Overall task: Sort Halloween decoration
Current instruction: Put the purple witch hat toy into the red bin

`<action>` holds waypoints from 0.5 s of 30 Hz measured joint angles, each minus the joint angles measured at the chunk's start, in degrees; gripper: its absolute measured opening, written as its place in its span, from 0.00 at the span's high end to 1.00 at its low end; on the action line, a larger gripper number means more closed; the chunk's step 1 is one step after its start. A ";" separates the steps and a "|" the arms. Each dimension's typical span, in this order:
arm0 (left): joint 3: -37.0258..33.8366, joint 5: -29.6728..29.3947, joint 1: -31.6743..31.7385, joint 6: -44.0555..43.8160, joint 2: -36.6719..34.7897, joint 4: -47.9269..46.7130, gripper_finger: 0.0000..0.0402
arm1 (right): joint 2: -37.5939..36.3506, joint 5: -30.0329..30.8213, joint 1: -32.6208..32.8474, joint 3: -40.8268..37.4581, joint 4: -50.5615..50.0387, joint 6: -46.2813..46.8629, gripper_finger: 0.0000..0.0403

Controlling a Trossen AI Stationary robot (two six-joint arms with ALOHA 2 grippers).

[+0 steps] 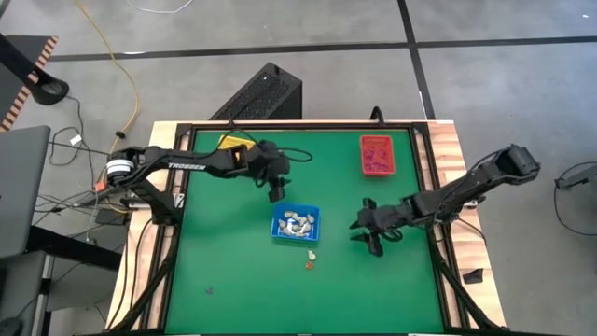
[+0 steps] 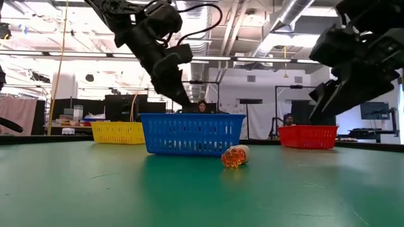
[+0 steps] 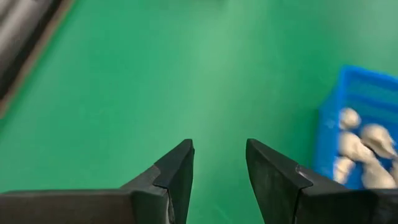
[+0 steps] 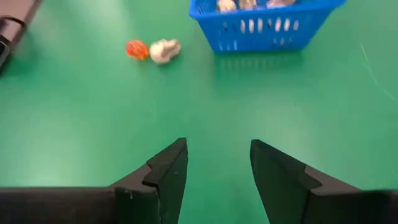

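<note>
Sorted: whitish trinkets [image 1: 297, 224] lie in your blue tray [image 1: 278, 231]; purple ones lie in the red tray [image 1: 377, 170].
Left: an orange trinket [image 4: 137, 49] and a whitish trinket [image 4: 163, 50] sit together on the desk [image 1: 233, 280] beside the blue tray.
Left gripper [image 1: 277, 195]: released, empty, above the blue tray's far side.
Right gripper [image 1: 367, 233]: released, empty, near the loose pair.

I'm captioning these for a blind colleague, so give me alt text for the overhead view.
Seen from above, a blue tray of whitish trinkets sits mid-table on green felt, with two loose trinkets just outside it. The left hand and the right hand, both open and empty, flank it; a red tray and a yellow tray stand behind.
</note>
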 joint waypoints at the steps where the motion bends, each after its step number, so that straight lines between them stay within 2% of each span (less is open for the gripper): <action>1: 0.00 0.75 0.00 -0.23 0.00 -1.04 0.66 | -0.08 0.36 0.43 -0.23 0.83 -0.12 0.49; 5: 0.00 1.27 -0.59 -3.27 -0.80 -6.55 0.66 | -0.24 0.80 0.65 -0.62 1.39 -0.63 0.49; 9: 0.02 6.37 -2.13 -7.20 -4.55 -13.21 0.66 | -0.12 2.08 0.66 -0.54 4.78 -0.76 0.49; 12: 0.02 10.61 -6.07 -10.67 -6.70 -16.72 0.66 | 1.10 1.74 1.51 -0.54 9.12 -4.03 0.49; 15: 0.02 11.37 -11.84 -12.23 -8.22 -19.31 0.66 | 3.44 1.30 2.52 -0.54 14.39 -10.54 0.49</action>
